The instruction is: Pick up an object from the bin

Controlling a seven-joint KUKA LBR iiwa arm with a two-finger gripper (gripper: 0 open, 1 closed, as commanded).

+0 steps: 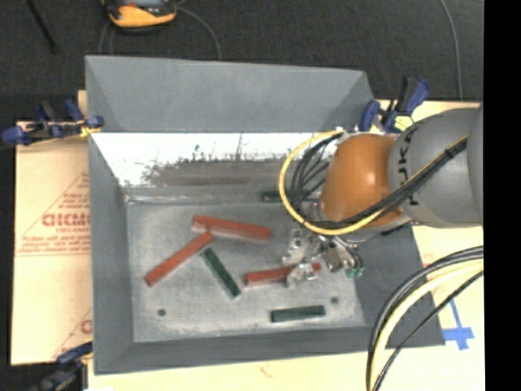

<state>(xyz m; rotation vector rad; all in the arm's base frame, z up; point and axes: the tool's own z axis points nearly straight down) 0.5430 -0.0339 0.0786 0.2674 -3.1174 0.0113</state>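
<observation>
Red short block (262,278) at the hand (303,269), grip cannot be told, slanted green bar (221,272) beside, level green bar (297,314) below

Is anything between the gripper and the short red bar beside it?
Nothing visible. The gripper sits at the right end of the short red bar; the slanted green bar and the flat green bar lie aside.

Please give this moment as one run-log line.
gripper | at right end of short red bar | dark green bar nearby | other red bars to left
</observation>
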